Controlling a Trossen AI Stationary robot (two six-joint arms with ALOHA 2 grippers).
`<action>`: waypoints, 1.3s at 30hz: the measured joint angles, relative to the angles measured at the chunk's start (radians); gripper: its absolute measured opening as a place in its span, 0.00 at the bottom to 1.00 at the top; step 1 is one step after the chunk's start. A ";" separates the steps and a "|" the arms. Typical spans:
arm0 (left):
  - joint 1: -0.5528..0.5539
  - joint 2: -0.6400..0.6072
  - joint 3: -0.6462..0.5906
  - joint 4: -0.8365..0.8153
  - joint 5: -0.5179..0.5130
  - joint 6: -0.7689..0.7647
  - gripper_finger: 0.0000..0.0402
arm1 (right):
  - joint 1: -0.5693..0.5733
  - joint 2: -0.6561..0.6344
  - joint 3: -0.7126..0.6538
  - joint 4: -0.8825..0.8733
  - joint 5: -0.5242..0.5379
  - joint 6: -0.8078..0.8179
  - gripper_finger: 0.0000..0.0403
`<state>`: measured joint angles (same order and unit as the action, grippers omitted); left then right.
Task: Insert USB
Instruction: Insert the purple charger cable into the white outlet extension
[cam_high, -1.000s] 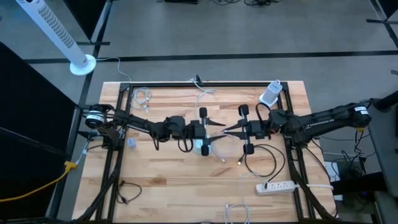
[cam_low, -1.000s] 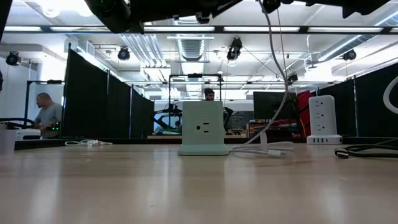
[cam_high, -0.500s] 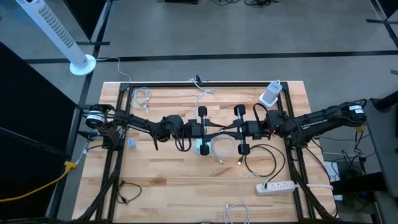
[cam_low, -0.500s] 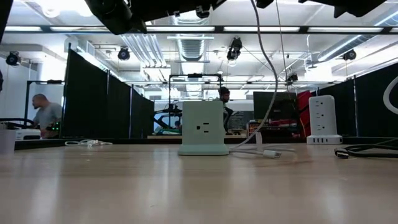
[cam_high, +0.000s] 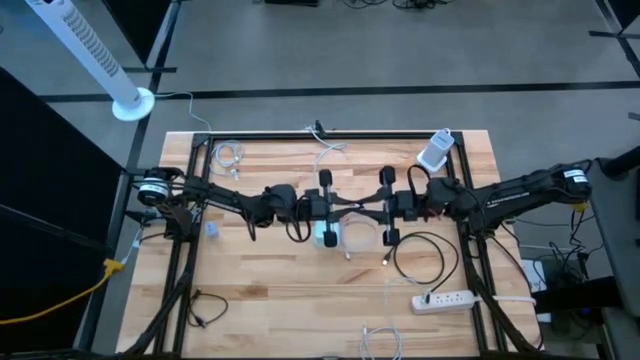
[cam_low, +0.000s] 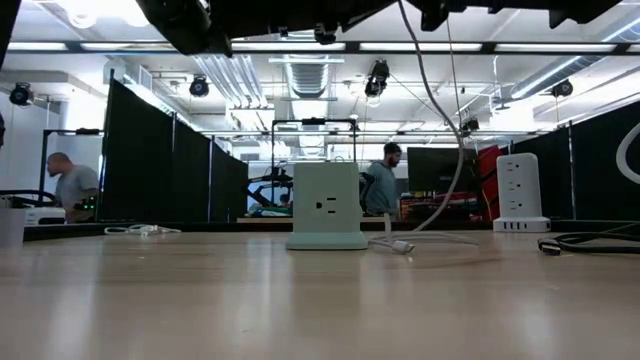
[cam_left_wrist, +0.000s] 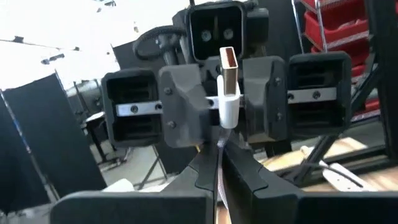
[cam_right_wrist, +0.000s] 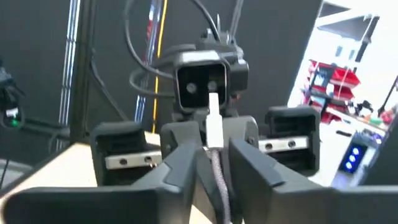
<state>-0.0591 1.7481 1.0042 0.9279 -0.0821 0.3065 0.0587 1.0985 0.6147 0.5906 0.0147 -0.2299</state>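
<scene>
A white USB plug with a bare metal tip (cam_left_wrist: 228, 93) is held above the middle of the light wooden slat table (cam_high: 280, 300), where the two dark arms meet tip to tip. The left gripper (cam_high: 348, 208) is reached in from 9 o'clock and is clamped fully shut. In the left wrist view the grey braided cable (cam_left_wrist: 217, 180) is seen pinched between its fingers (cam_left_wrist: 249, 177) just under the plug's white body, and the plug is stood upright above them.

The right gripper (cam_high: 366, 208) is reached in from 3 o'clock. Its jaws are parted a little. In the right wrist view its fingers (cam_right_wrist: 180, 165) are seen either side of the cable, with narrow gaps showing. Whether the pads touch the cable cannot be told.

A pale green cube socket block (cam_high: 325, 235) is stood on the table just at 6 o'clock of the left gripper. In the low view its front face (cam_low: 325, 205) is shown upright. The cable is seen hanging down from the grippers in a curve and ending on the table beside the block.

A white upright tower power strip (cam_high: 436, 150) is stood at 1 o'clock near the table's far edge. A flat white power strip (cam_high: 445, 298) is laid at 5 o'clock, with a looped black cable (cam_high: 420, 262) between it and the right arm.
</scene>
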 joint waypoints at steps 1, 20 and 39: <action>-0.001 0.000 0.000 -0.008 0.000 -0.002 0.00 | -0.001 -0.010 0.000 -0.024 0.005 0.000 0.25; 0.001 0.005 -0.001 -0.242 -0.072 -0.054 0.00 | -0.001 -0.061 0.100 -0.410 0.098 0.048 0.36; 0.002 0.006 -0.010 -0.282 -0.103 -0.058 0.00 | -0.001 0.030 0.293 -0.716 0.075 0.119 0.38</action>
<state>-0.0570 1.7538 0.9943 0.6454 -0.1850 0.2481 0.0582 1.1286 0.9075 -0.1253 0.0897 -0.1111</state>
